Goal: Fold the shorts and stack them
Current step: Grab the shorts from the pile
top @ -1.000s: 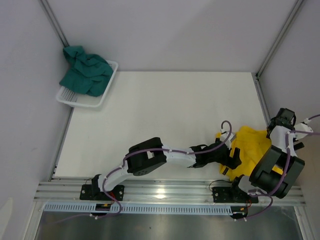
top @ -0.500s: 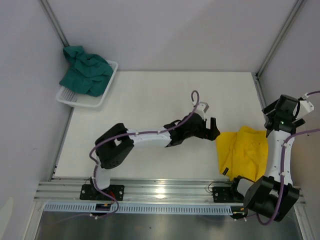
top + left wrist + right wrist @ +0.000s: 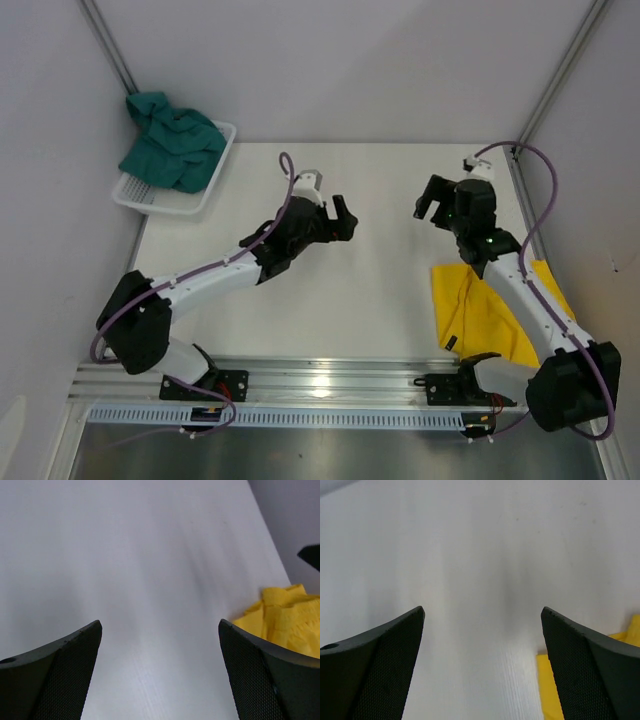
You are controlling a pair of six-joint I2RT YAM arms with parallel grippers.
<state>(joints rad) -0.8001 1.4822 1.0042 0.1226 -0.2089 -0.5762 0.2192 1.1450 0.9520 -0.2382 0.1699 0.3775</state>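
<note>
Two pairs of shorts [image 3: 465,312] [image 3: 172,148], one basket [image 3: 165,207], two pincers [image 3: 342,217] [image 3: 432,200]

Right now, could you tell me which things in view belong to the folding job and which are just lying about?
For the job: yellow shorts, on the right; teal shorts, bunched at far left.
Just lying about: white mesh basket, under the teal pair.

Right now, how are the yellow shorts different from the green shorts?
The yellow shorts lie fairly flat on the table, near right. The green shorts are bunched in a heap in the basket, far left. Yellow is bright and green is dark. Both are soft cloth.
</note>
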